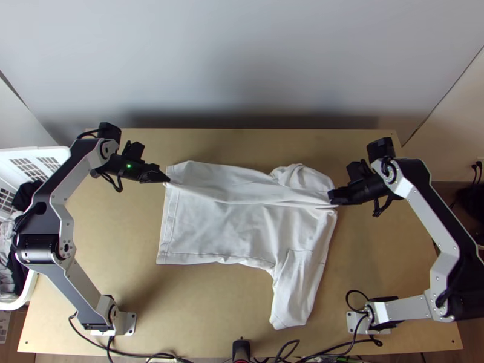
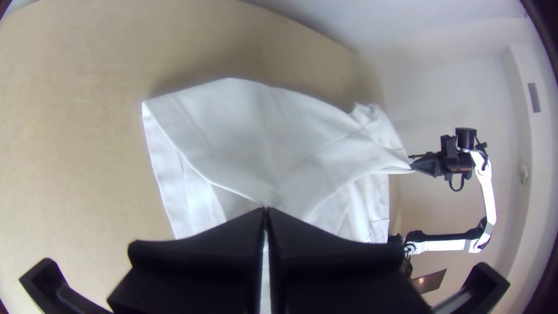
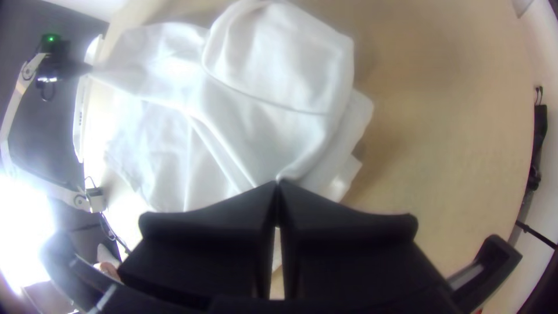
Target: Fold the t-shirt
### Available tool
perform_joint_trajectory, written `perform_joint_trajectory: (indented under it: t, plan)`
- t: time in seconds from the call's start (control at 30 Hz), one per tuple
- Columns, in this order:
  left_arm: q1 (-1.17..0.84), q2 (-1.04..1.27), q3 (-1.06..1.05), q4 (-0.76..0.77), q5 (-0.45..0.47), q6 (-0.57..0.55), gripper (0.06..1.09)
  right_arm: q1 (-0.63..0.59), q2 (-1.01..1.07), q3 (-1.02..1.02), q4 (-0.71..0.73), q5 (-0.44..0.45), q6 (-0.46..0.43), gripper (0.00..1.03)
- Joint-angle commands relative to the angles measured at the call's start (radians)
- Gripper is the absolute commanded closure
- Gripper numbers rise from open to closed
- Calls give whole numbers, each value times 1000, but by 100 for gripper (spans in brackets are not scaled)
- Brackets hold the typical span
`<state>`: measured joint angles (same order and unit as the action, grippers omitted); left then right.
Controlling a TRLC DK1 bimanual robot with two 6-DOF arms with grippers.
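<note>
The white t-shirt (image 1: 242, 224) lies on the table, its lower part spread and one sleeve pointing toward the near edge. At its left side, my left gripper (image 1: 164, 178) is shut on the cloth; at its right side, my right gripper (image 1: 334, 198) pinches it too. A raised ridge of fabric runs between the two. In the left wrist view the t-shirt (image 2: 244, 134) rises to the closed fingertips of the left gripper (image 2: 265, 209). In the right wrist view the t-shirt (image 3: 261, 87) bunches toward the shut right gripper (image 3: 277, 183).
A white basket (image 1: 30, 290) with dark and grey cloth stands beyond the left edge of the wooden table (image 1: 109, 230). Cables run along the near edge (image 1: 151, 356). Bare tabletop lies around the shirt. A wall rises behind the far edge.
</note>
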<state>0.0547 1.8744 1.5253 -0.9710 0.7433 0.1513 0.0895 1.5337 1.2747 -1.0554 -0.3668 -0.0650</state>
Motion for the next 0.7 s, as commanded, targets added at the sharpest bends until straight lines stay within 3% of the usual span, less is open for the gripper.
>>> perform_joint_trajectory:
  t: [0.0, 0.17, 0.2, 0.27, 0.3, 0.53, 0.67]
  plan:
    - [2, -4, -1, -15, 1, 19, 105, -13, 88, -26, -9, 55, 19, 100]
    - [2, -8, 4, -15, 1, 17, 105, -23, 123, -21, 11, 108, 48, 93]
    - [4, -8, 6, -15, 1, 17, 105, -23, 118, -18, 11, 111, 44, 77]
    - [4, -8, 6, -15, 1, 19, 105, -25, 118, -12, 9, 109, 50, 16]
    - [4, -8, 6, -15, 1, 19, 105, -23, 121, -5, -2, 109, 47, 9]
    - [0, -4, 9, -14, 1, 17, 105, -20, 114, 201, -43, 108, 88, 5]
    - [-7, -1, 9, -14, 1, 11, 105, -7, 152, 272, 35, 106, 117, 5]
